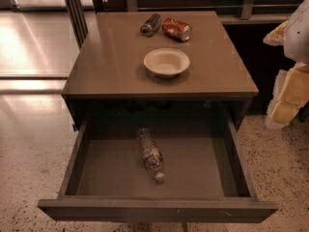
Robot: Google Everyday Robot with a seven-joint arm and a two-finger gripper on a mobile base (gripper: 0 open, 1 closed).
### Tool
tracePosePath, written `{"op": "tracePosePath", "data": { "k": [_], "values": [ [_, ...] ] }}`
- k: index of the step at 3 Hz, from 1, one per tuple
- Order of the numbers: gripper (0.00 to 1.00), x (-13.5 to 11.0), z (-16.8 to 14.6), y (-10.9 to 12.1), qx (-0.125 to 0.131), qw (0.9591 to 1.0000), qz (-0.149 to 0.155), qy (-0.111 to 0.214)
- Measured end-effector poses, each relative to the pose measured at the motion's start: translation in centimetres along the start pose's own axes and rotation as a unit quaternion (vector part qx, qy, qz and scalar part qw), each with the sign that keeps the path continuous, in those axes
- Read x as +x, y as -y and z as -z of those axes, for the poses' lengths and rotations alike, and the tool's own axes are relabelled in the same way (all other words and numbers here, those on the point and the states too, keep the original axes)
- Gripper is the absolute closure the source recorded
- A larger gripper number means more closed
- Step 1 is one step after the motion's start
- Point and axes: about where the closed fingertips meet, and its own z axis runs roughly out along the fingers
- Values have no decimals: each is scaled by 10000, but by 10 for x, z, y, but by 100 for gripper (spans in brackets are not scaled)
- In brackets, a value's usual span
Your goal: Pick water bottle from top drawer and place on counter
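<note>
The water bottle (149, 154) lies on its side on the floor of the open top drawer (159, 209), near the middle, with its white cap toward the front panel. The drawer is pulled fully out below the counter (111, 66). My gripper (288, 99) shows as white and yellowish parts at the right edge of the camera view, beside the cabinet and above floor level. It is well right of the bottle and touches nothing.
A white bowl (166, 62) sits mid-counter. A dark silver can (150, 24) and a red crushed can (176, 29) lie at the counter's back. Dark shelving stands behind, and speckled floor surrounds the drawer.
</note>
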Motion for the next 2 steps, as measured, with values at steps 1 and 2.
{"op": "tracePosePath", "data": {
  "k": [1, 2],
  "values": [
    [0, 0, 0, 0, 0, 10000, 0, 0],
    [0, -2, -8, -1, 124, 9995, -137, 274]
  ]
}}
